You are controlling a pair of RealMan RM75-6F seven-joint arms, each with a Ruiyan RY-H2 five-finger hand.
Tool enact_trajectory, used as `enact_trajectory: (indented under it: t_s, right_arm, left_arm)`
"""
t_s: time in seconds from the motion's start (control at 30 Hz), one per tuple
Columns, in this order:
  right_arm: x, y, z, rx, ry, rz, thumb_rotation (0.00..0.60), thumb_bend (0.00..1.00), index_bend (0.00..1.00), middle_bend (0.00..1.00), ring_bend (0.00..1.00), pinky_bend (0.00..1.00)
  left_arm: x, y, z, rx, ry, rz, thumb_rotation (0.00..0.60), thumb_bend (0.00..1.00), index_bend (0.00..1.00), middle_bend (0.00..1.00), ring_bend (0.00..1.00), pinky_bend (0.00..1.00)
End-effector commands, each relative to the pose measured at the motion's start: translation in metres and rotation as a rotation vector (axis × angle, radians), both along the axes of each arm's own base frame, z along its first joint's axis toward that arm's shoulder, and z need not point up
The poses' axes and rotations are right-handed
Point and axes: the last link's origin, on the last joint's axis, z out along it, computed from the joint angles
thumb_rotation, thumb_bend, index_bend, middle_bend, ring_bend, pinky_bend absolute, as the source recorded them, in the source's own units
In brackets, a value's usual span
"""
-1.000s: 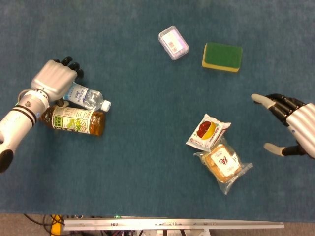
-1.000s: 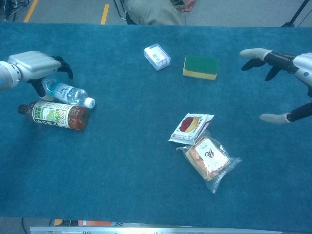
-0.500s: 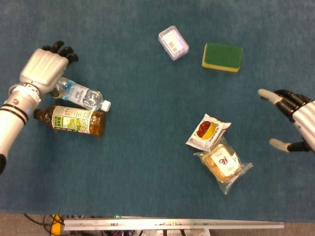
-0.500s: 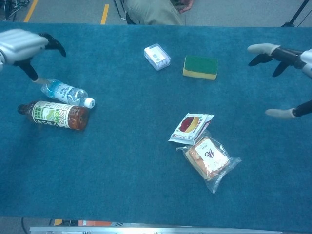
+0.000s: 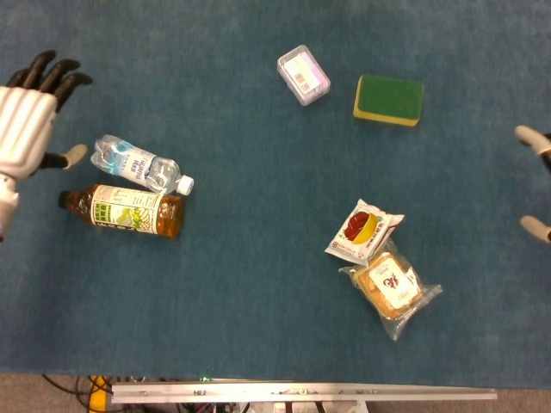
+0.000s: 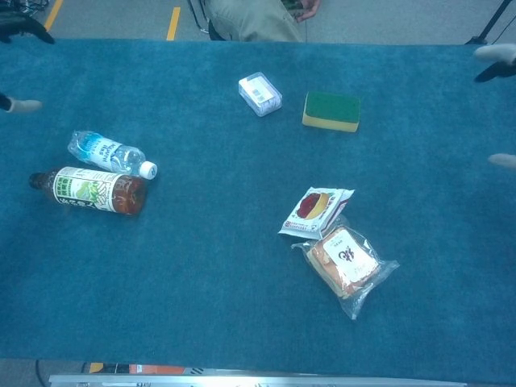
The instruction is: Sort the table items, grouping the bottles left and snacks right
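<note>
A clear water bottle lies on its side at the left of the blue table, touching a brown tea bottle just in front of it. My left hand hovers left of both bottles, fingers spread and holding nothing. A red-and-white snack packet and a bagged bread lie together right of centre. Of my right hand, only spread fingertips show at the right edge, far from the snacks.
A small clear plastic box and a green-and-yellow sponge sit at the back centre. A metal rail runs along the table's near edge. A seated person is behind the far edge.
My left hand has drawn back up and to the left. My right hand has pulled away to the right edge. The bottles and snacks stayed put.
</note>
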Motion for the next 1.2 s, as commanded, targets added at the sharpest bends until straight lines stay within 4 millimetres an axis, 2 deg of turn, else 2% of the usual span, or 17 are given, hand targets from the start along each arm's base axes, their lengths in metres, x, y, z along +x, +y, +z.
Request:
enact_trajectory:
  t_s: [0.03, 0.33, 0.47, 0.73, 0.97, 1.2]
  right_arm:
    - [-0.009, 0.003, 0.004, -0.044, 0.023, -0.024, 0.600, 0.13, 0.08, 0.25, 0.19, 0.34]
    - [-0.035, 0.020, 0.003, -0.076, 0.064, -0.086, 0.600, 0.13, 0.08, 0.25, 0.19, 0.34]
    - [-0.037, 0.025, 0.005, -0.083, 0.055, -0.088, 0.600, 0.13, 0.08, 0.25, 0.19, 0.34]
    - [-0.038, 0.033, 0.011, -0.088, 0.034, -0.085, 0.600, 0.13, 0.08, 0.25, 0.19, 0.34]
    - [-0.037, 0.035, 0.011, -0.092, 0.028, -0.073, 0.600, 0.13, 0.08, 0.25, 0.19, 0.34]
    - [-0.038, 0.036, 0.011, -0.093, 0.021, -0.076, 0.600, 0.13, 0.08, 0.25, 0.19, 0.34]
  left_arm:
    - [-0.009, -0.021, 0.007, 0.030, -0.042, -0.002, 0.600, 0.17, 0.21, 0.16, 0.06, 0.22]
    - [-0.042, -0.071, 0.027, 0.118, -0.055, 0.062, 0.600, 0.17, 0.21, 0.16, 0.06, 0.22]
    - [-0.056, -0.096, 0.035, 0.156, -0.061, 0.101, 0.600, 0.17, 0.21, 0.16, 0.06, 0.22]
    - [-0.068, -0.135, 0.046, 0.205, -0.060, 0.141, 0.600, 0.17, 0.21, 0.17, 0.06, 0.22]
    - [-0.067, -0.146, 0.051, 0.203, -0.037, 0.159, 0.600, 0.17, 0.21, 0.17, 0.06, 0.21]
    - [-0.066, -0.146, 0.046, 0.190, -0.051, 0.179, 0.600, 0.17, 0.21, 0.17, 0.06, 0.21]
